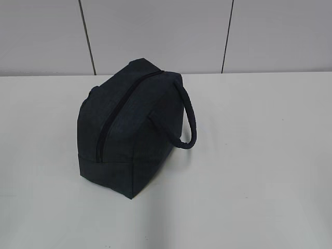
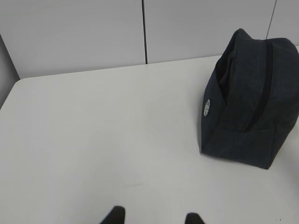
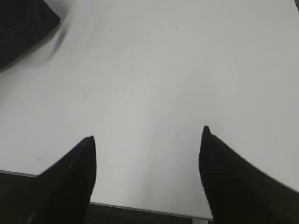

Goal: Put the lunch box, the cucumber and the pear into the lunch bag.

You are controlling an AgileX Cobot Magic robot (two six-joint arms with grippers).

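lunch bag [image 1: 129,129] sits zipped mid-table w/ nothing else around, left gripper [image 2: 154,218] n right gripper [image 3: 147,135] both apart, empty, prob done.

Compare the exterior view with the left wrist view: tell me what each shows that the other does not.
Only the exterior view shows the lunch bag's padded loop handle and the whole closed zipper line along its top. Only the left wrist view shows the left gripper, jaws apart with nothing between, and a small white round mark on the bag's end. Both show the bag standing on the white table, and no food or lunch box.
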